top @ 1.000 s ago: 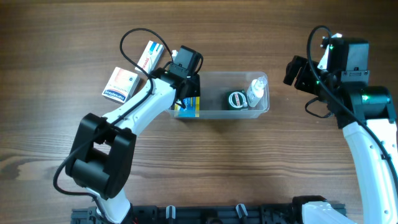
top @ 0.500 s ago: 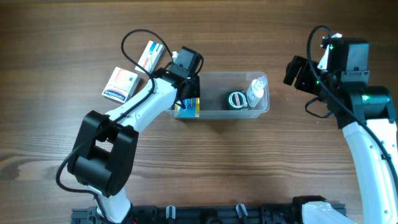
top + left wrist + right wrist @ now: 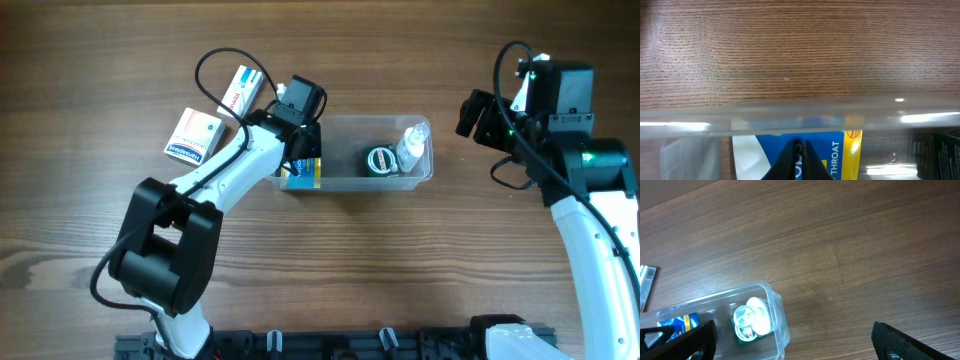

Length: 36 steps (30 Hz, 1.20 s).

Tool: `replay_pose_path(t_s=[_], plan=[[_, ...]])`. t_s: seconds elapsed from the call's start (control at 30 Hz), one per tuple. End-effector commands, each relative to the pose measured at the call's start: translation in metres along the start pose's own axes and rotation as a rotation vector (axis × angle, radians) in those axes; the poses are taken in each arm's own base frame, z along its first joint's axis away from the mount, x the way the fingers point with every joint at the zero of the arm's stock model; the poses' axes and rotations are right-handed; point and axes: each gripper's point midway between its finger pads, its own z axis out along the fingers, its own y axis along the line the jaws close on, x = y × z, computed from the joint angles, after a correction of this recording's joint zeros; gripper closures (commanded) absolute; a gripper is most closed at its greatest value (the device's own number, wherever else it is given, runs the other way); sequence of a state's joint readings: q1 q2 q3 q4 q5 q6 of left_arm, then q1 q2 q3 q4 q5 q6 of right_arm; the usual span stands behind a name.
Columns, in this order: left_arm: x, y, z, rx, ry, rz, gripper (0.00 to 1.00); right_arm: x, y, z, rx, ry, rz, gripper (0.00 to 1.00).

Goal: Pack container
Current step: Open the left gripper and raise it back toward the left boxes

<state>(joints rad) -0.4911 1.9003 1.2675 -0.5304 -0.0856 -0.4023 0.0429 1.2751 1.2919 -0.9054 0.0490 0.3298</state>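
Note:
The clear plastic container lies mid-table. It holds a blue and yellow box at its left end, a round green tin and a small clear bottle. My left gripper is inside the container's left end, shut, with its tips just over the blue box, behind the container's rim. My right gripper is wide open and empty, right of the container. In the right wrist view it hangs over bare wood, with the container at the lower left.
Two small boxes lie on the wood left of the container: a white and red one and an orange and white one. The left arm's cable loops above them.
The left arm's elbow has shifted slightly. The grippers and the objects have not visibly moved.

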Motion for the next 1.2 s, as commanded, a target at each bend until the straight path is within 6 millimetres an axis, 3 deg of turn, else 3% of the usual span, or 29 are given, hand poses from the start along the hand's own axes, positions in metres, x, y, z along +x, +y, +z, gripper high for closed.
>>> replay_pose_path(t_s=[0.0,0.4,0.5,0.67,0.83,0.9,1.03,1.17], plan=[[0.003,0.003,0.011,-0.03,0.016,0.008,0.92,-0.004,0.0,-0.002,0.003,-0.011,-0.013,0.0],[0.001,0.002,0.009,-0.027,0.01,0.01,0.85,-0.004,0.0,-0.002,0.003,-0.011,-0.013,0.0],[-0.009,-0.001,-0.006,-0.012,-0.019,0.008,0.85,-0.004,0.0,-0.002,0.003,-0.011,-0.012,0.0],[-0.031,-0.009,-0.048,0.022,-0.085,0.0,0.85,-0.004,0.0,-0.002,0.003,-0.011,-0.013,0.0],[-0.035,-0.009,-0.081,0.04,-0.124,0.018,0.93,-0.004,0.0,-0.002,0.003,-0.012,-0.013,0.0],[-0.039,0.002,-0.093,0.013,-0.143,0.059,0.95,-0.004,0.0,-0.002,0.003,-0.012,-0.013,0.0],[-0.05,0.05,-0.124,-0.067,-0.185,-0.029,0.93,-0.004,0.0,-0.002,0.003,-0.011,-0.012,0.0],[-0.061,0.101,-0.143,-0.12,-0.214,-0.141,0.91,-0.004,0.0,-0.002,0.003,-0.011,-0.013,0.0]])
